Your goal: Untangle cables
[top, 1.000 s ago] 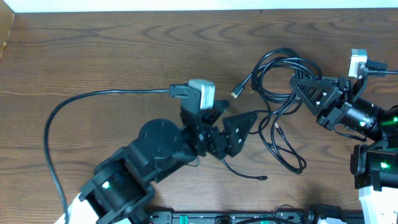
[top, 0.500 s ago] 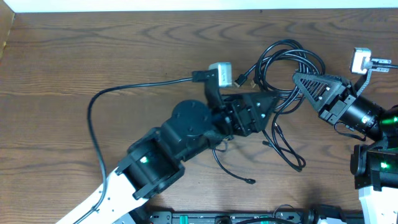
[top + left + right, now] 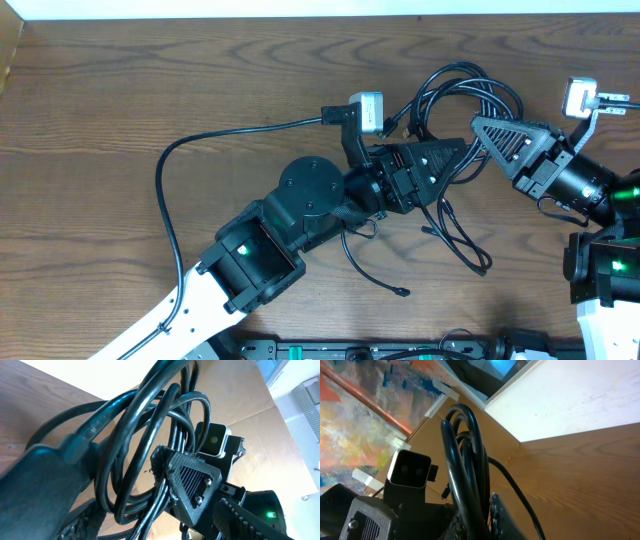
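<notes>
Evidently little is undone: the cables (image 3: 462, 470) are bunched near the right edge, clenched by the right gripper (image 3: 478, 128). The left gripper (image 3: 450, 158) is not clenched.

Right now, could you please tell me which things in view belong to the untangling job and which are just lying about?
Belongs to the job:
- cables, thin black cords looped in a bundle between the two arms, with loose strands trailing across the wood

Just there:
- thick arm cable running to the left arm
- wooden table
</notes>
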